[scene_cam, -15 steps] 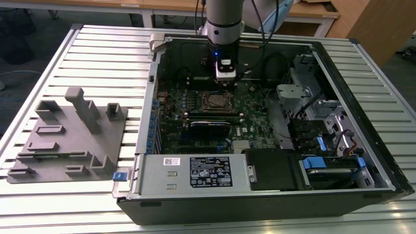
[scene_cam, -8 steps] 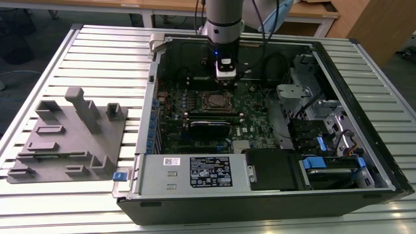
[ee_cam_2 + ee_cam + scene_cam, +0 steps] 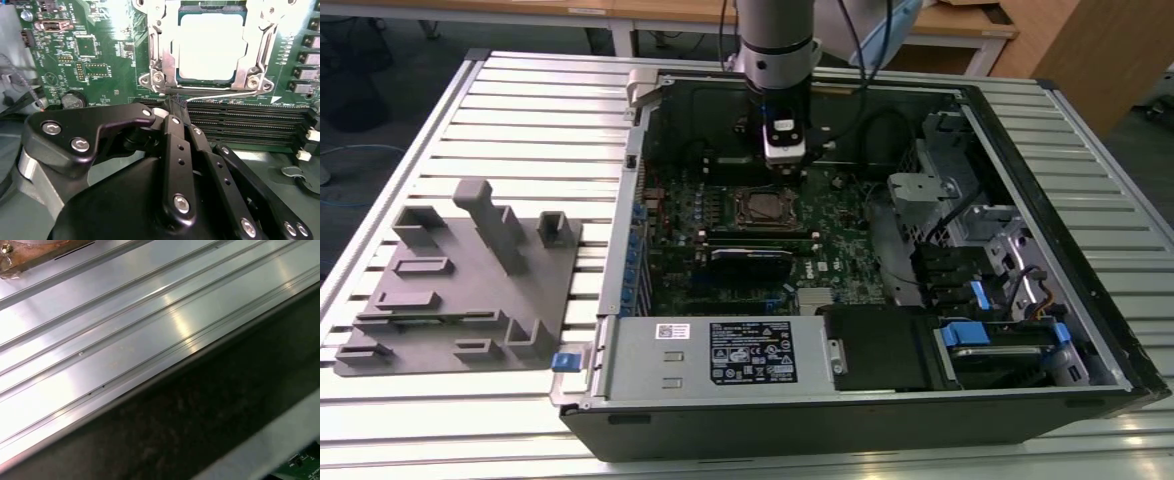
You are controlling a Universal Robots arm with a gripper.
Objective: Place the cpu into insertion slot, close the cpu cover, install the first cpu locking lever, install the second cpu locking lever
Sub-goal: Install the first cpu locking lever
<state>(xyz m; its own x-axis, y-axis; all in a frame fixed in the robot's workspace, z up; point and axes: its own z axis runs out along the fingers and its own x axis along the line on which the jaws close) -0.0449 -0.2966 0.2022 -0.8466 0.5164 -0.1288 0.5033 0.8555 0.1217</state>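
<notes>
Contact is at the tip of your gripper (image 3: 175, 105): its two black fingers (image 3: 172, 135) are drawn together, and their ends touch the nearest end of a thin silvery locking lever (image 3: 225, 94). You cannot tell whether the wire is actually caught between them. That lever runs away from the fingertips along the closest edge of the insertion slot (image 3: 761, 206). Just beyond the fingertips the cpu (image 3: 212, 47) sits in the slot, pale top upward, and the cpu cover (image 3: 252, 65) lies down over it, framing it through its window. Directly under the fingers run the long black memory slots (image 3: 240, 120) on the green circuit board (image 3: 100, 75). In the exterior view your arm reaches down into the open computer case (image 3: 1067, 330), the gripper low over the board with the slot just beside it.
</notes>
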